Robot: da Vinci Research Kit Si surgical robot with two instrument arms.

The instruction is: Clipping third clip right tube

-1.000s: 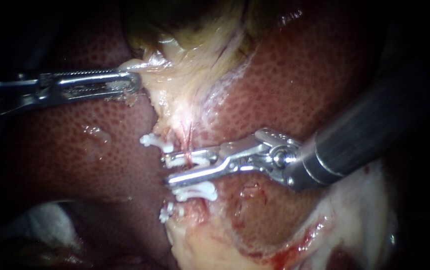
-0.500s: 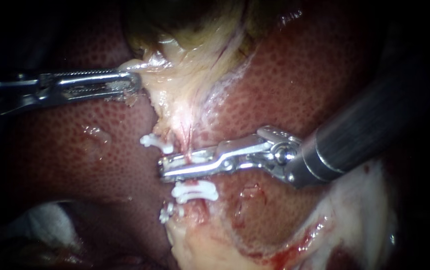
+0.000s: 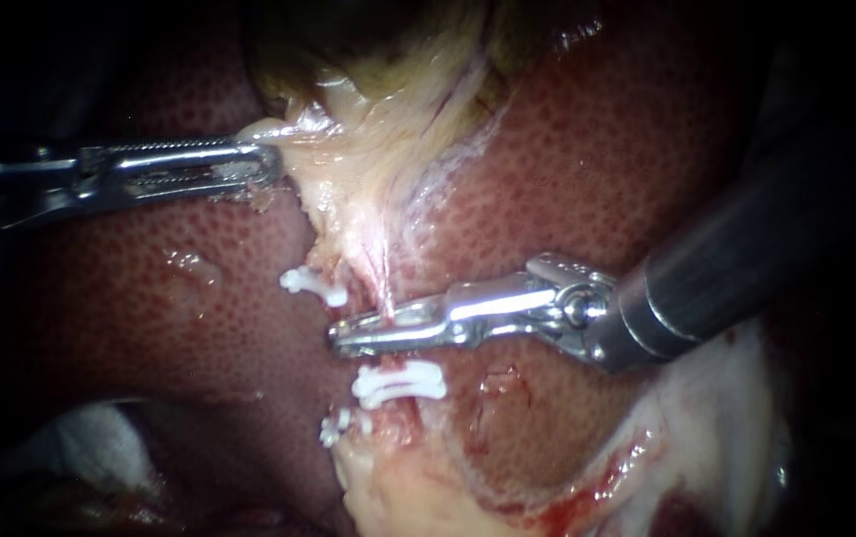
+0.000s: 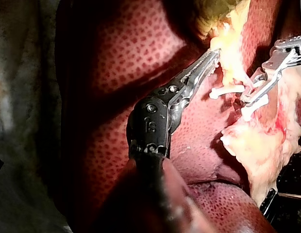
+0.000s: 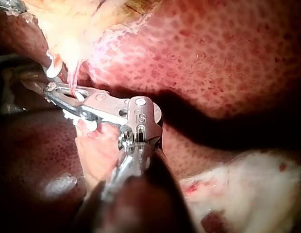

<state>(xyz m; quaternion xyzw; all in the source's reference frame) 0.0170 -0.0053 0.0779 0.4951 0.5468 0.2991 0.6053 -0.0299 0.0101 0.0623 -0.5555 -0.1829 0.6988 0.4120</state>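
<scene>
The clip is on but I have not let go of it. My right instrument (image 3: 340, 340), coming in from 3 o'clock, has its jaws squeezed down to a narrow line across the tube (image 3: 385, 296) just off the view's centre toward 7 o'clock, with the white new clip (image 3: 403, 318) pinched between them. From here I cannot say which of two tubes this is. Finished clips sit on either side: a lower clip (image 3: 400, 383) at 6 o'clock of my jaws, an upper clip (image 3: 310, 285) at 10 o'clock of them, and a small clip (image 3: 333, 428) further toward 7 o'clock. My left instrument (image 3: 270, 164), out at 10 o'clock, has its jaws clamped on the pale tissue (image 3: 348, 169) below the gallbladder (image 3: 378, 50), drawing it sideways over the liver (image 3: 597, 179). What is left, I judge, is to confirm the clip has latched, open and back out. A second ago my right jaws stood wide astride the tube; half a second ago they were half closed; now they are nearly together and have slid slightly toward 3 o'clock. The left has not moved.
</scene>
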